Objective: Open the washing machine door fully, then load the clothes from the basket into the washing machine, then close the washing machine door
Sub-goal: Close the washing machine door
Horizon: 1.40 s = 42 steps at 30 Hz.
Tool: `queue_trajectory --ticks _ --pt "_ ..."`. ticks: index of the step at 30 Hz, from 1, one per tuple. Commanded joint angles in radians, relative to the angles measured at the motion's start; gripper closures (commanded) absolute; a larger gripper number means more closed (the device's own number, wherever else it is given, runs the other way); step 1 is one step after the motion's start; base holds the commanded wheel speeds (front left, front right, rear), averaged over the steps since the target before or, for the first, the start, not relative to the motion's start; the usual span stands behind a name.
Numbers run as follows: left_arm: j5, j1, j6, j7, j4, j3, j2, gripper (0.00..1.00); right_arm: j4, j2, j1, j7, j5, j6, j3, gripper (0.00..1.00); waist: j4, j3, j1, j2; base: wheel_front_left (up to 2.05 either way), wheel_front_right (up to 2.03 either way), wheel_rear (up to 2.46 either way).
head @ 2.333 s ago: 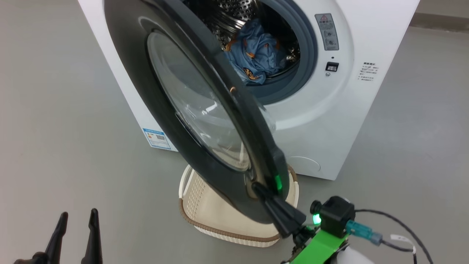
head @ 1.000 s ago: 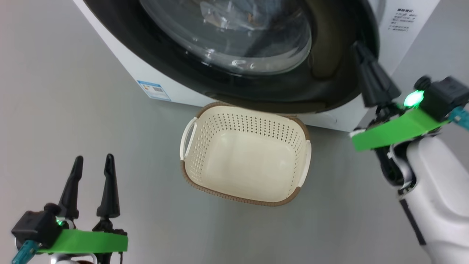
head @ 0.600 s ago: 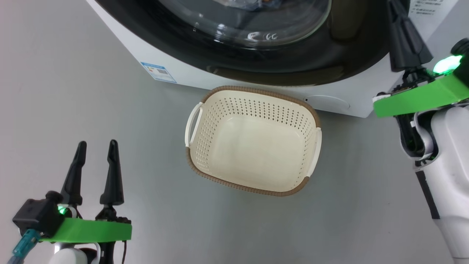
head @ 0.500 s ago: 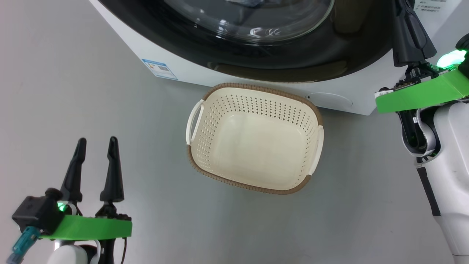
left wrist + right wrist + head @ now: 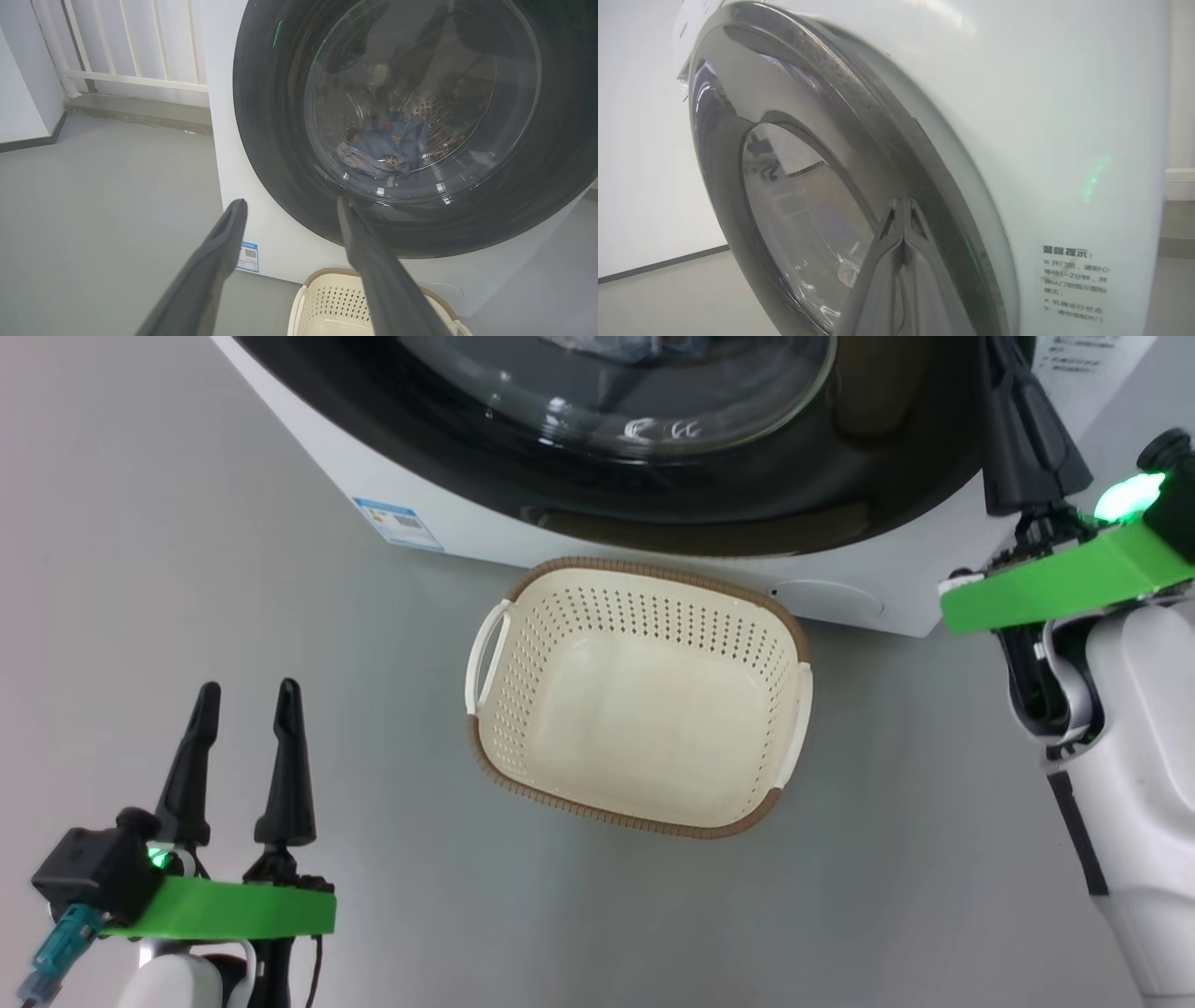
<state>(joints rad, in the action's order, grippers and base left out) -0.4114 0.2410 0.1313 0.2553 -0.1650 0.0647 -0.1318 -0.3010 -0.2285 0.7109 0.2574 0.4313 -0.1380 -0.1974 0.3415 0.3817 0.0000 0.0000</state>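
The washing machine door [image 5: 747,513] lies against the white front of the washing machine [image 5: 896,588], though no view shows whether it is latched; its upper part is cut off by the top of the head view. Through the curved glass in the left wrist view, the clothes [image 5: 387,144] are a dim blue heap with small orange-brown marks low in the steel drum, blurred by reflections. The basket [image 5: 644,569] stands on the grey floor [image 5: 187,569] just in front of the machine, below the door, its bare cream bottom showing. A small blue label sticker [image 5: 398,524] sits low on the machine's front, to the left. The left end effector [image 5: 248,687] hangs over the floor well to the left of the basket, fingers spread and released, grasping nothing. The right end effector [image 5: 903,201] is clenched, fingers pressed together with nothing between them, tips at the door's right rim; contact is hard to make out.
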Motion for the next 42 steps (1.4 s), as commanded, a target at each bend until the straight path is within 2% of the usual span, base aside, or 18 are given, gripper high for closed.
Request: queue_trajectory --ticks 1,5,10,11,12,13,14,25,42 --pt "-0.004 -0.006 -0.001 0.006 0.013 -0.036 -0.033 0.0 0.025 0.009 -0.03 0.004 0.005 0.007 -0.022 1.0 -0.012 -0.024 0.0 0.0 0.0 0.0 0.0" --pt "-0.001 -0.028 -0.001 0.006 -0.004 -0.041 -0.042 0.0 0.037 0.019 -0.091 0.004 0.011 0.007 -0.034 0.99 -0.029 -0.067 0.0 0.0 0.0 0.0 0.0" --pt "-0.005 -0.067 -0.001 0.006 -0.028 -0.044 -0.059 0.0 0.047 0.044 -0.188 0.004 0.018 0.007 -0.041 0.51 -0.057 -0.129 0.0 0.0 0.0 0.0 0.0" --pt "-0.005 -0.075 -0.001 0.006 -0.031 -0.046 -0.062 0.0 0.047 0.049 -0.208 0.004 0.019 0.007 -0.041 0.29 -0.062 -0.142 0.0 0.0 0.0 0.0 0.0" --pt "-0.005 -0.082 -0.001 0.006 -0.034 -0.048 -0.064 0.0 0.047 0.053 -0.228 0.004 0.02 0.007 -0.041 0.13 -0.068 -0.153 0.0 0.0 0.0 0.0 0.0" --pt "-0.005 -0.089 -0.001 0.006 -0.035 -0.05 -0.067 0.0 0.047 0.058 -0.247 0.004 0.021 0.007 -0.04 0.04 -0.074 -0.165 0.0 0.0 0.0 0.0 0.0" --pt "-0.005 -0.096 -0.001 0.006 -0.035 -0.053 -0.069 0.0 0.047 0.061 -0.266 0.004 0.021 0.007 -0.04 0.0 -0.08 -0.175 0.0 0.0 0.0 0.0 0.0" --pt "0.003 -0.151 -0.001 0.006 -0.031 -0.072 -0.1 0.0 0.062 0.078 -0.439 0.004 0.016 0.007 0.01 0.0 -0.16 -0.252 0.0 0.0 0.0 0.0 0.0" --pt "0.021 -0.162 -0.001 0.006 -0.048 -0.104 -0.117 0.0 0.069 0.053 -0.529 0.004 0.006 0.007 0.067 0.0 -0.31 -0.281 0.0 0.0 0.0 0.0 0.0"
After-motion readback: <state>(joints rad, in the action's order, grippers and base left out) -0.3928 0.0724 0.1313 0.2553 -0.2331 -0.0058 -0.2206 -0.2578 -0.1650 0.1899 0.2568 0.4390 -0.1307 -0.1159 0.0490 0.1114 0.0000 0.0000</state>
